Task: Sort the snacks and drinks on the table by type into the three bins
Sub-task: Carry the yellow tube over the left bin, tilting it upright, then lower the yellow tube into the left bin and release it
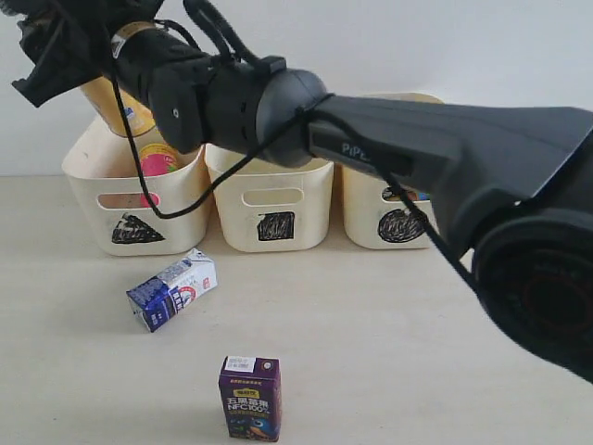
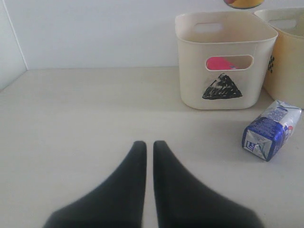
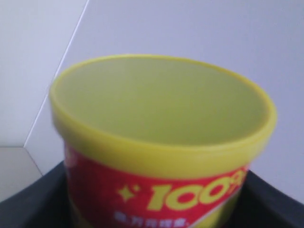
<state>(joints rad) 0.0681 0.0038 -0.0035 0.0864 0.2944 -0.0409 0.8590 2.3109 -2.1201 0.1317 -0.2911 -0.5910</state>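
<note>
Before you, a plain white painted wall (image 1: 482, 46) runs behind the pale whitish wood-grain tabletop (image 1: 389, 352), meeting it in a straight seam. In the left wrist view a second white side wall (image 2: 7, 52) joins the back wall at a corner. Soft, even light falls throughout, leaving only faint shadows on the table.

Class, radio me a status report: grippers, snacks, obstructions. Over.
Left gripper shut, empty. Right gripper shut on chip tube above triangle bin. Milk box, juice box unsorted on table. No obstruction seen.
</note>
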